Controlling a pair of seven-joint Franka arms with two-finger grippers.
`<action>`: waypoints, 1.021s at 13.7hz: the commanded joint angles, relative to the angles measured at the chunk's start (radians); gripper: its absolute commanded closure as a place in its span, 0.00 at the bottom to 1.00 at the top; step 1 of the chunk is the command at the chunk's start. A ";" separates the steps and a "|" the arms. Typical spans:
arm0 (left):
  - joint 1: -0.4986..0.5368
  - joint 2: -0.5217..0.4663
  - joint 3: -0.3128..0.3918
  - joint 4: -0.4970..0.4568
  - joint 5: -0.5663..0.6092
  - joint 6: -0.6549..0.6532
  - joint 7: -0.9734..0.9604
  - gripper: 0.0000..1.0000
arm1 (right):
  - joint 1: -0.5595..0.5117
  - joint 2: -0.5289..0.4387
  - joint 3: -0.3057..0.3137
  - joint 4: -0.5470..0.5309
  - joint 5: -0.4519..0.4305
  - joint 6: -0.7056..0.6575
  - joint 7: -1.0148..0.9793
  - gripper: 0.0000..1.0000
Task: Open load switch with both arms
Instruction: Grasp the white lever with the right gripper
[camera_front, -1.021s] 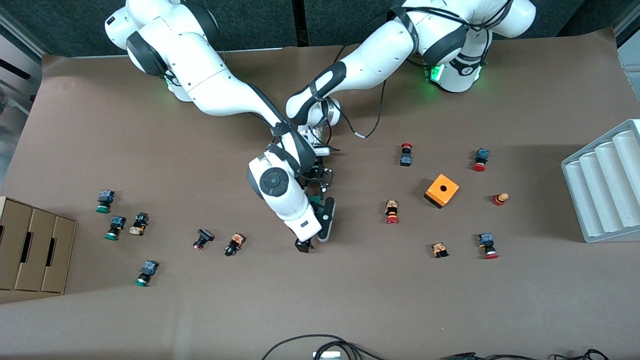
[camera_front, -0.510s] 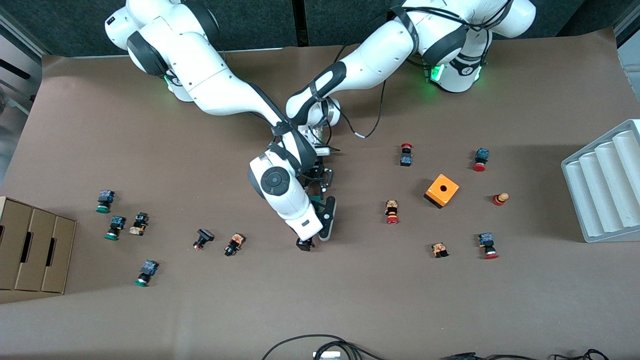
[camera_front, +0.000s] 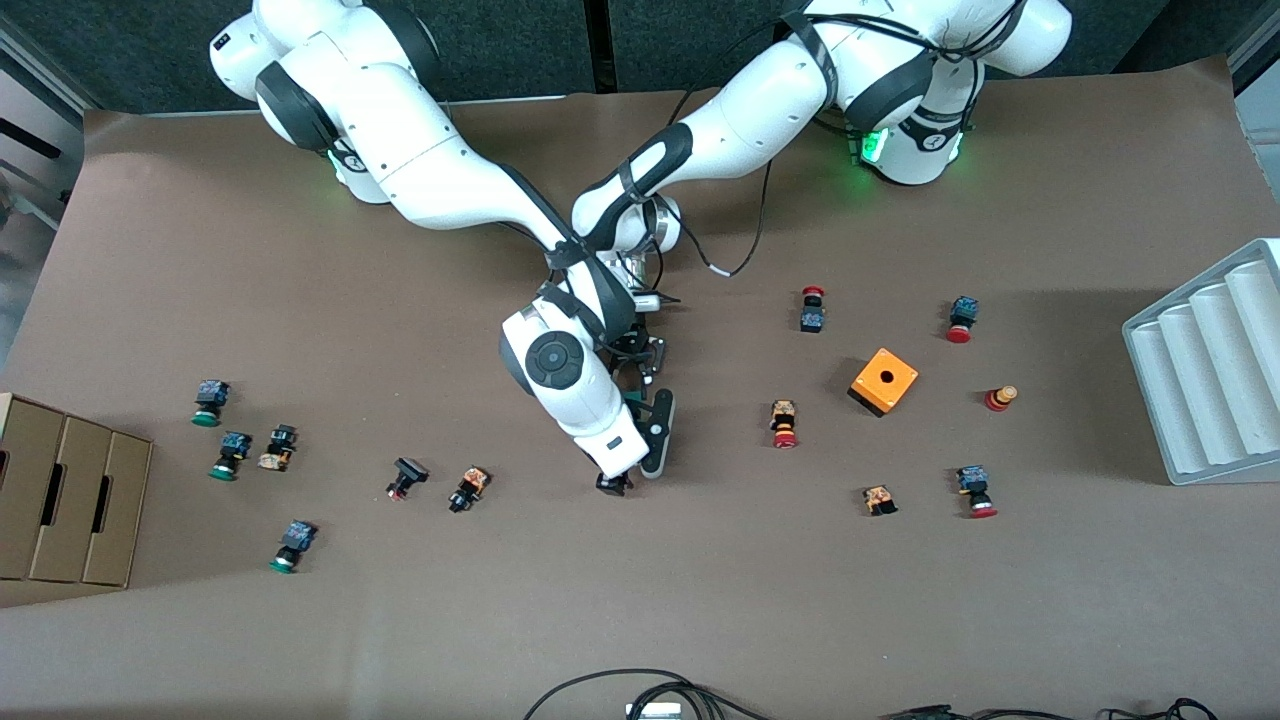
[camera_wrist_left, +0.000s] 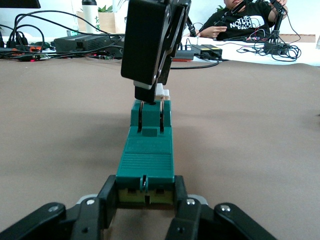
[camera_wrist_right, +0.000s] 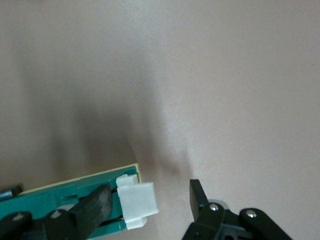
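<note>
The load switch (camera_wrist_left: 146, 150) is a slim dark-green block with a ribbed middle, held just above the brown table (camera_front: 700, 560) near its centre. Only a sliver of the load switch (camera_front: 632, 400) shows between the two hands in the front view. My left gripper (camera_wrist_left: 145, 202) is shut on one end of it, a finger on each side. The white plastic piece (camera_wrist_right: 138, 200) sticks out of the switch's other end. My right gripper (camera_wrist_right: 147, 202) straddles that piece with its jaws apart. One of its fingers (camera_wrist_right: 92, 207) rests on the green body, and the other stands clear of the piece.
Several small push buttons lie scattered toward both ends of the table. An orange cube (camera_front: 884, 380) with a hole sits toward the left arm's end, near a grey ribbed tray (camera_front: 1210, 370). A cardboard box (camera_front: 70, 505) stands at the right arm's end. Cables lie at the near edge.
The right gripper's jaws have narrowed around the white piece, and its hand has shifted slightly toward the switch. The left gripper has kept its grip.
</note>
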 joint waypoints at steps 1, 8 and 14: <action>-0.013 0.031 0.012 0.037 0.035 0.023 -0.001 0.59 | 0.010 0.010 -0.010 -0.005 0.029 0.017 -0.018 0.32; -0.013 0.031 0.012 0.037 0.035 0.023 -0.001 0.59 | 0.015 -0.001 -0.010 -0.023 0.029 0.017 -0.012 0.43; -0.013 0.031 0.012 0.037 0.035 0.023 -0.001 0.59 | 0.015 -0.015 -0.012 -0.026 0.027 -0.006 -0.019 0.50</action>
